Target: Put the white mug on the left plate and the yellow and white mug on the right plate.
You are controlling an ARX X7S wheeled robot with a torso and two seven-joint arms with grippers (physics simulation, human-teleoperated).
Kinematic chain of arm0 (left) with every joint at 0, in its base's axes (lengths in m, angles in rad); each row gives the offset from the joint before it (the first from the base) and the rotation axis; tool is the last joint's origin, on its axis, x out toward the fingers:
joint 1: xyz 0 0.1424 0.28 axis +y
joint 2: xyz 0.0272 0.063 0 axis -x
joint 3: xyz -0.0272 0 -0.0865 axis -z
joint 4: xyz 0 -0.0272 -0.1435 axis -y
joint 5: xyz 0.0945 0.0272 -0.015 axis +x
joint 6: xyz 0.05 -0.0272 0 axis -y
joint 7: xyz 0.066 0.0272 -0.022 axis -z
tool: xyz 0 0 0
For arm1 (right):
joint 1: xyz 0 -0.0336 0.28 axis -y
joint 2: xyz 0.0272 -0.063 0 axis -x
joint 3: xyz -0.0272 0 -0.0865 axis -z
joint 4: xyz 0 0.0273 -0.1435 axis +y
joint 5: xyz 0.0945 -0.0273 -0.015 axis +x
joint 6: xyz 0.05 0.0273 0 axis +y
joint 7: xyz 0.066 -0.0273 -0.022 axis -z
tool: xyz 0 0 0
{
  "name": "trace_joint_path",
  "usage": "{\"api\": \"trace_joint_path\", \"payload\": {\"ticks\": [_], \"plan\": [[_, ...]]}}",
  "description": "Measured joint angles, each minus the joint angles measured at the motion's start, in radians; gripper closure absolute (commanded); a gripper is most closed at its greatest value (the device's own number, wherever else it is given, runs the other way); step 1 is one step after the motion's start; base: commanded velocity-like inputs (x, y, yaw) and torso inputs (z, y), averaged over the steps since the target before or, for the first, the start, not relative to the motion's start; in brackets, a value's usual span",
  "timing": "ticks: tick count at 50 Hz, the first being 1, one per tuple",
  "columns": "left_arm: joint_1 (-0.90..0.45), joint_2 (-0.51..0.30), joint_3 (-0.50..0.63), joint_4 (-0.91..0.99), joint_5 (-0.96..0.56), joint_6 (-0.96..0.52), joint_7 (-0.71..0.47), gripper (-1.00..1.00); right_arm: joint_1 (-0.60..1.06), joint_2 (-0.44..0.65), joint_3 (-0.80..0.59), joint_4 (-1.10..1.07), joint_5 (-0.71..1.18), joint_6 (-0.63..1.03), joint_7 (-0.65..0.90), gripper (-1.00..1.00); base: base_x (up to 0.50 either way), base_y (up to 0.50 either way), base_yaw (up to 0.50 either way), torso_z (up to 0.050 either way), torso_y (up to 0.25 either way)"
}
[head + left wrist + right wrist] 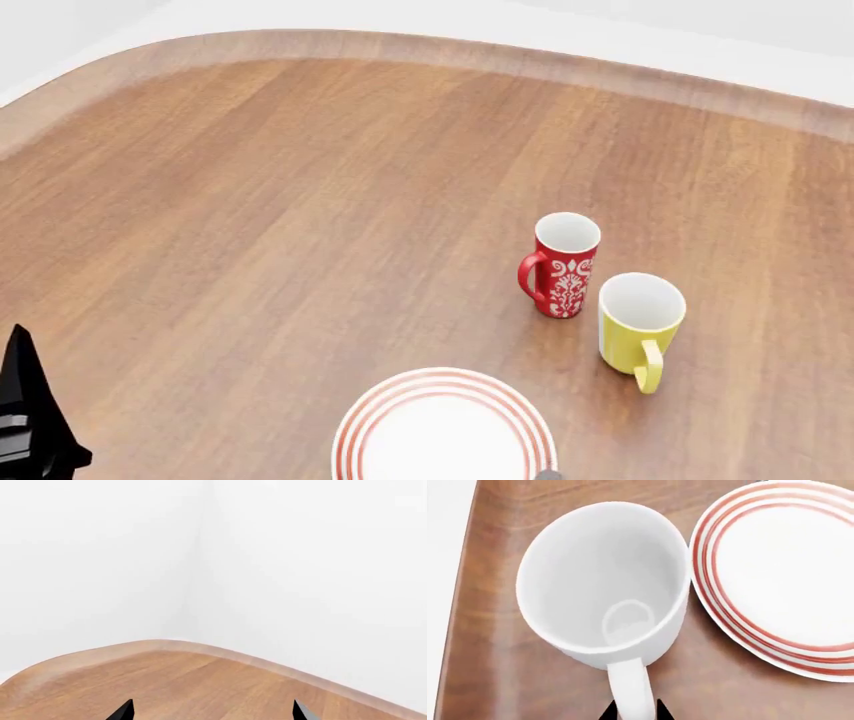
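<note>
The white mug [602, 580] fills the right wrist view, seen from above, and stays out of the head view. My right gripper [630, 714] is shut on its loop handle [629, 690], a dark fingertip on each side. A red-ringed plate [780, 575] lies just beside the mug, which is not on it. The head view shows one ringed plate [445, 432] at the near edge; I cannot tell whether it is the left or the right plate. The yellow and white mug [638, 322] stands upright on the table, beyond that plate to the right. My left gripper [213, 712] is open over bare wood.
A red mug with a white pattern [565, 265] stands right next to the yellow one, on its far left. The wooden table [267, 200] has a rounded far edge. White walls meet in a corner [200, 555] beyond it. The left arm's black body [30, 420] shows at lower left.
</note>
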Motion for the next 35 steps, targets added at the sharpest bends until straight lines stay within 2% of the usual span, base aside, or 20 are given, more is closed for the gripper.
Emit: {"api": "trace_joint_path", "payload": {"ticks": [21,35], "plan": [[0.0,-0.005,0.004,0.001,-0.007,0.004,-0.006,-1.0,-0.019,0.022,-0.015,-0.039,-0.062,-0.147,-0.003,1.0,0.0,0.0,0.0,0.0,0.0],[0.001,-0.011,0.002,0.002,-0.012,0.009,-0.009,-1.0,-0.043,0.035,0.04,-0.089,-0.071,-0.266,0.035,1.0,0.0,0.0,0.0,0.0,0.0]]}}
